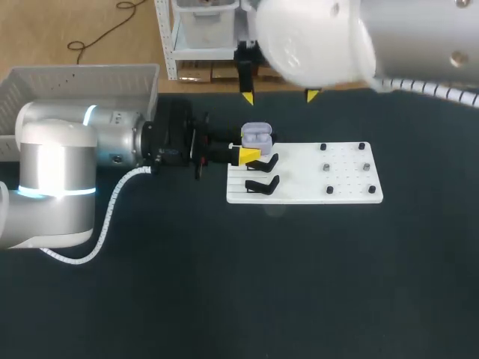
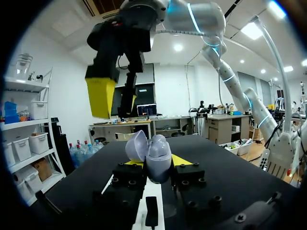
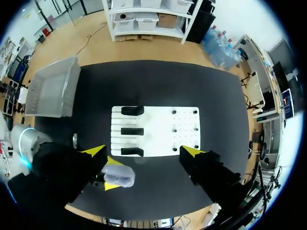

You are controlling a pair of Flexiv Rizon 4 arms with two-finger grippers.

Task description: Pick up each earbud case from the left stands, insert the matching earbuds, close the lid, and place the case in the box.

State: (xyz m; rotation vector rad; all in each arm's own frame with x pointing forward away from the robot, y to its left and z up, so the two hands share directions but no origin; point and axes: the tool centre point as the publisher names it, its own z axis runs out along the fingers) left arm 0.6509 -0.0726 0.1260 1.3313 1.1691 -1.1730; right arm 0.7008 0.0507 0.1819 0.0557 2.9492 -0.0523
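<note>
Earbud case (image 1: 257, 137), lavender plastic, rounded, lid open: clamped between the yellow tips of the left gripper (image 2: 157, 162), over the left end of the flat white rectangular board (image 1: 299, 183).

Surroundings: black stands (image 3: 132, 131) at the board's left end; small dark pegs (image 1: 329, 167) at its right end; pale grey plastic bin (image 1: 75, 82) at the far left of the black table (image 1: 224, 284). The right gripper (image 1: 280, 96) hangs above, fingers spread wide and holding nothing. The right arm's large white joint blocks the far part of the head view.

Views: the head view shows two bare stands, with the case and left fingers covering the spot beyond them. The right wrist view shows all three stands bare. The left wrist view shows the case upright between the tips.

Orientation: the two wells face up and the lid swings back towards the table's far edge. The longer side lies along the left fingers.
</note>
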